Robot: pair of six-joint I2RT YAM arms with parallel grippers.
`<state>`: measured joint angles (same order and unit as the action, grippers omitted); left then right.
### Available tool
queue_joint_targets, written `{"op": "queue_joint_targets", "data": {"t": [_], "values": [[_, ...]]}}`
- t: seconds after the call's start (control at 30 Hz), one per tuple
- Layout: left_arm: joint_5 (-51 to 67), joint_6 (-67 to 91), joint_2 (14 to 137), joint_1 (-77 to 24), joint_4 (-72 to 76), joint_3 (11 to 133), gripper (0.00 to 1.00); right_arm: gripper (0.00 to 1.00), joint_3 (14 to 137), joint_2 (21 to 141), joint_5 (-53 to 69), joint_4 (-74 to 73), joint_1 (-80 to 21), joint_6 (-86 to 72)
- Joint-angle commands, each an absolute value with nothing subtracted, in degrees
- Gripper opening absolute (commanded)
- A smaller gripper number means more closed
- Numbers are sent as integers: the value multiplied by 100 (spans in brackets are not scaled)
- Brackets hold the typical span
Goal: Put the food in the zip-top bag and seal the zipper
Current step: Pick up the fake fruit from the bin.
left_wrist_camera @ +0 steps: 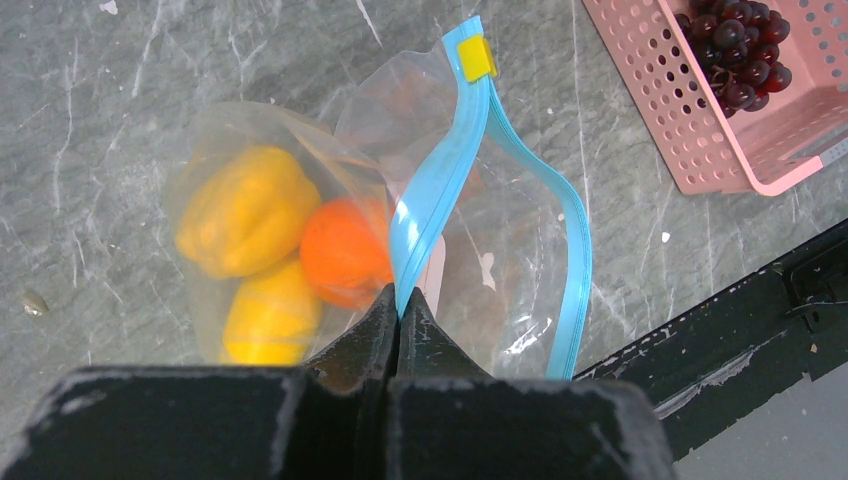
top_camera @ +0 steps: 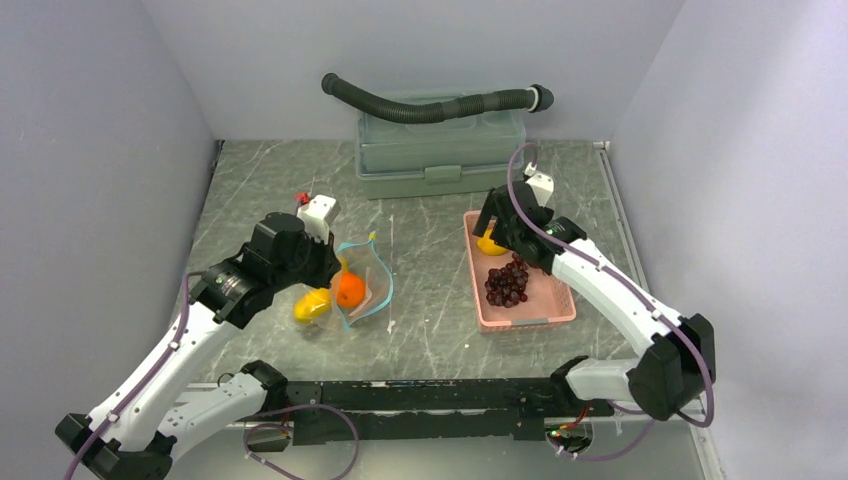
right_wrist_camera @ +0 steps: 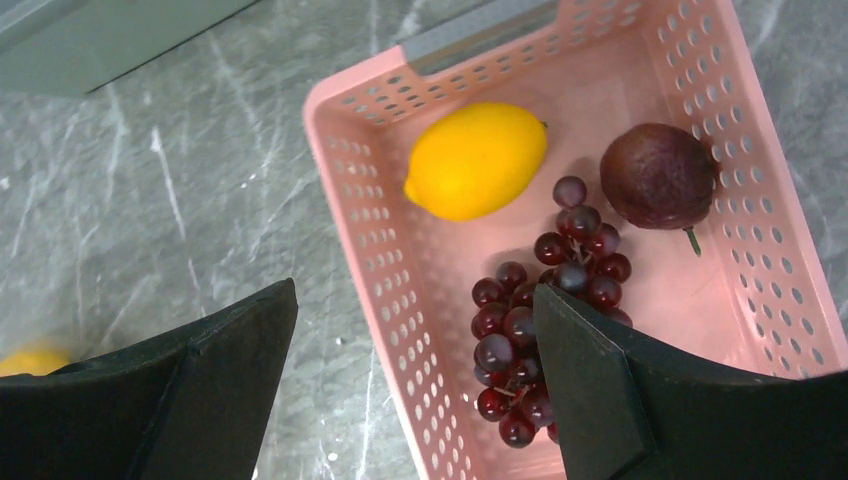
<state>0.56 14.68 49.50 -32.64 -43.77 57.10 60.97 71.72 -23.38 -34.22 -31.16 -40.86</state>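
Observation:
The clear zip-top bag [top_camera: 368, 287] lies left of centre with its mouth open. My left gripper [left_wrist_camera: 398, 298] is shut on one side of its teal zipper [left_wrist_camera: 440, 170], which has a yellow slider [left_wrist_camera: 476, 58] at its far end. Inside the bag are two yellow pieces [left_wrist_camera: 245, 210] and an orange ball [left_wrist_camera: 343, 250]. My right gripper [right_wrist_camera: 415, 290] is open and empty, hovering over the left wall of the pink basket [right_wrist_camera: 360, 200]. A lemon [right_wrist_camera: 476, 160], a dark grape bunch [right_wrist_camera: 540, 300] and a dark round fruit [right_wrist_camera: 657, 175] lie in the basket.
A grey-green lidded box [top_camera: 440, 155] with a black corrugated hose [top_camera: 430, 108] on top stands at the back. A black rail [top_camera: 430, 395] runs along the near edge. Grey walls close in left, right and behind.

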Motion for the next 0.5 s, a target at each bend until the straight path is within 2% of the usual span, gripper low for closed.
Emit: {"op": "queue_joint_targets", "data": {"t": [0.0,0.1,0.2,0.47], "values": [[18,1371,4903,-3270,-4236,5673,0,92,6037,7433,-2249,-3213,-2829,-4673],[18,1372,4904,-3268,-4237,5678,0,93,6041,7711,-2077,-3162,-2620,-4807],[21,1377,4904,-3269,-4236,5678,0,99,5999,7929,-1876,-3010,-2488,-4850],[24,1377,4902,-3270,-4236,5673,0,100,5946,8406,-1690,-2736,-2228,-4928]]}}
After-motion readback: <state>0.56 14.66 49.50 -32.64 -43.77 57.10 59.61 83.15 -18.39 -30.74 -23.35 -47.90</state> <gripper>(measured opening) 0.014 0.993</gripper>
